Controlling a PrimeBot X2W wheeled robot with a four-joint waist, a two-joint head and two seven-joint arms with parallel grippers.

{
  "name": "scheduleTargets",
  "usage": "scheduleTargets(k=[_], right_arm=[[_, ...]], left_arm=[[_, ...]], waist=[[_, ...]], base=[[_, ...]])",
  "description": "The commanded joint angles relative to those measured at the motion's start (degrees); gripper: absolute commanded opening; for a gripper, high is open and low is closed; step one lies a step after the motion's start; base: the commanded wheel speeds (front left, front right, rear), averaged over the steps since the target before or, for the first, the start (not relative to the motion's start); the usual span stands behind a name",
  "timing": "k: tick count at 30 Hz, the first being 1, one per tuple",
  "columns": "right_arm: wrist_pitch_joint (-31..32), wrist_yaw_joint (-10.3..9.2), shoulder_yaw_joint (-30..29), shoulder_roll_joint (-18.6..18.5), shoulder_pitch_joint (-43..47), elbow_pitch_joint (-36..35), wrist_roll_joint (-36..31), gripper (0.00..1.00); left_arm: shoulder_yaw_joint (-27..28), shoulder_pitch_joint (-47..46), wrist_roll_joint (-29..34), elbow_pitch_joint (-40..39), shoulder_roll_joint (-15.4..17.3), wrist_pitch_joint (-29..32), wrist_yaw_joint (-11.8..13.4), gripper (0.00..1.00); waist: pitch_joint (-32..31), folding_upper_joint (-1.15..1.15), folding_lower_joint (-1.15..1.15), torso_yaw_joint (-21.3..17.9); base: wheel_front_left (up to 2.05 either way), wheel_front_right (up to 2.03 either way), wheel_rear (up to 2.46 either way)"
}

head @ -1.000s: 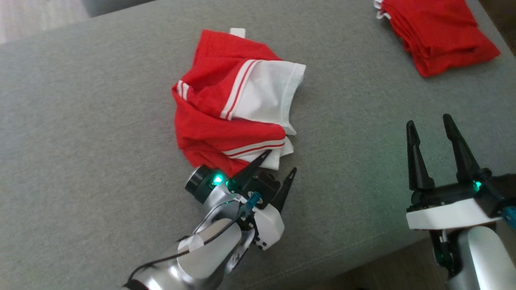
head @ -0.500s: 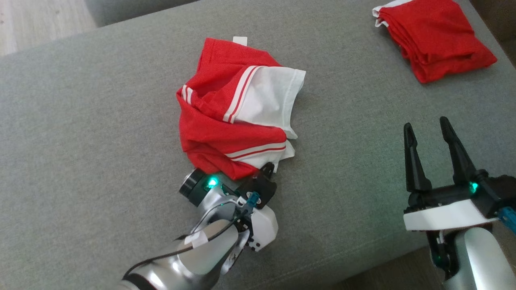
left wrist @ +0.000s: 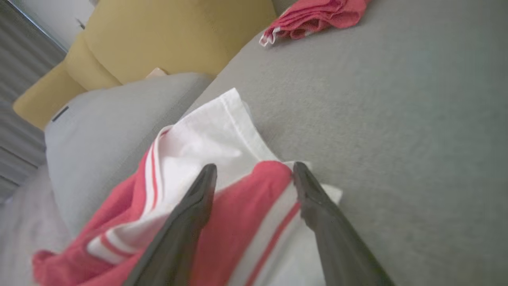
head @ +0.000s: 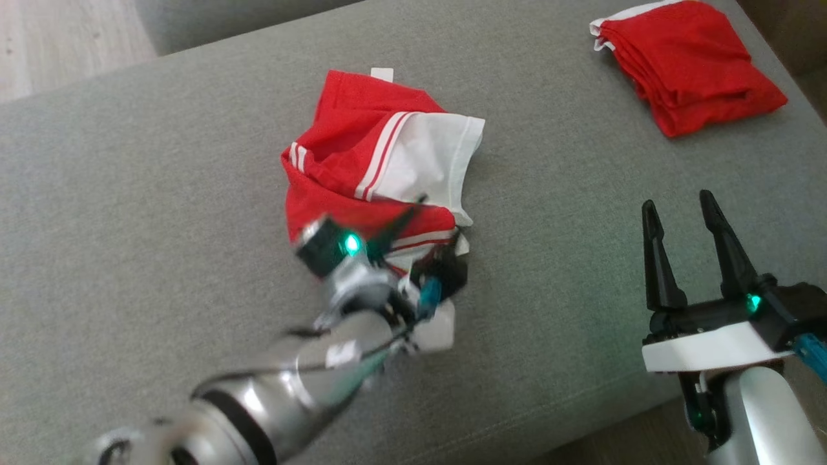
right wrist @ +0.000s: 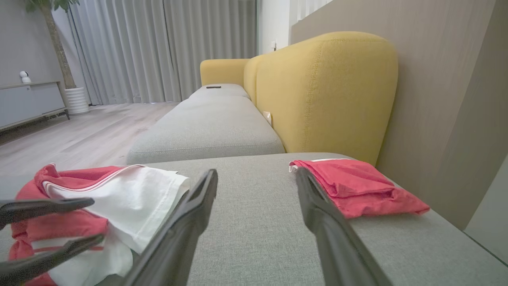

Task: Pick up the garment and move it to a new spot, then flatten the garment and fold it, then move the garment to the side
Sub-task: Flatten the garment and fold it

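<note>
Nearest us, at four o'clock, our right gripper (head: pixel 677 201) hangs spread and empty over the grey cushion (head: pixel 129 194). Our left gripper (left wrist: pixel 254 167), blurred, has its fingers parted astride the near edge of the crumpled red-and-white garment (head: pixel 362 142) at centre; a folded red pile (head: pixel 691 71) lies far off at two o'clock.

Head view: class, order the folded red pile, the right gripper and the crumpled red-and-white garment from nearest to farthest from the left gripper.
1. Crumpled red-and-white garment, centre; the fingers of the left gripper straddle it.
2. Right gripper, lower right.
3. Folded red pile, far upper right.
</note>
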Motion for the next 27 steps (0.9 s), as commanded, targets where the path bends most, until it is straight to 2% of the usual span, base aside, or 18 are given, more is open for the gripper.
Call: scheduleTargets(k=[1, 4, 8, 9, 10, 11, 14, 17, 20, 23, 27], right_arm=[[-0.62, -0.05, 1.24, -0.35, -0.39, -1.61, 0.46, 1.00], [-0.62, -0.05, 1.47, -0.42, -0.75, -1.52, 0.75, 1.00], [-0.62, -0.05, 1.72, -0.41, -1.22, -1.25, 1.17, 1.00], [-0.62, -0.05, 1.55, -0.39, -1.21, -1.21, 1.21, 1.00], [-0.62, -0.05, 1.39, -0.39, -1.16, -1.16, 1.25, 1.00], [-0.62, -0.05, 1.28, -0.38, -1.10, -1.07, 1.26, 1.00], [-0.62, -0.05, 0.97, -0.17, -0.84, -0.72, 1.08, 1.00], [-0.62, -0.05, 0.79, 0.18, -0.41, -0.52, 0.85, 1.00], [-0.62, -0.05, 0.95, 0.61, 0.07, -0.38, 0.57, 1.00], [-0.62, -0.05, 1.08, 0.98, 0.75, -0.21, 0.22, 1.00], [-0.62, -0.05, 1.25, 1.34, 2.07, 0.13, -0.33, 1.00]], left_arm=[[1.07, -4.17, 1.86, -0.04, 0.11, 1.33, 0.46, 1.00], [0.54, -6.31, 6.16, 2.55, 0.11, 6.55, -0.91, 1.00], [0.39, -6.94, 8.40, 5.47, 0.11, 12.87, -4.81, 1.00], [0.37, -6.80, 8.42, 5.95, 0.11, 14.24, -5.78, 0.44], [0.36, -6.64, 8.43, 6.18, 0.11, 15.24, -6.60, 0.17], [0.36, -6.49, 8.40, 6.19, 0.11, 15.75, -7.18, 0.00], [0.37, -6.51, 8.20, 4.67, 0.11, 14.00, -7.63, 0.00], [2.97, -6.80, 4.77, 0.61, 0.11, 9.67, -8.06, 0.00], [9.22, -7.13, -3.74, -5.05, 0.11, 5.24, -10.60, 0.00], [14.65, -9.84, -11.56, -8.91, 0.11, 3.55, -13.66, 0.00], [23.38, -14.14, -23.39, -12.78, 0.11, 1.38, -15.66, 0.00]], waist=[[0.51, 0.00, 0.00, -0.32], [1.35, 0.00, 0.00, -0.97], [1.93, 0.00, 0.00, -2.27], [1.90, 0.00, 0.00, -2.44], [1.83, 0.00, 0.00, -2.54], [1.69, 0.00, 0.00, -2.63], [0.78, 0.00, 0.00, -2.86], [-0.62, 0.00, 0.00, -2.76], [-2.36, 0.00, 0.00, -2.58], [-4.40, 0.00, 0.00, -2.35], [-7.24, 0.00, 0.00, -2.09]], base=[[0.00, 0.00, 0.00], [0.00, 0.00, 0.00], [0.00, 0.00, 0.00], [0.00, 0.00, 0.00], [0.00, 0.00, 0.00], [0.00, 0.00, 0.00], [0.00, 0.00, 0.00], [0.00, 0.00, 0.00], [0.00, 0.00, 0.00], [0.00, 0.00, 0.00], [0.00, 0.00, 0.00]])
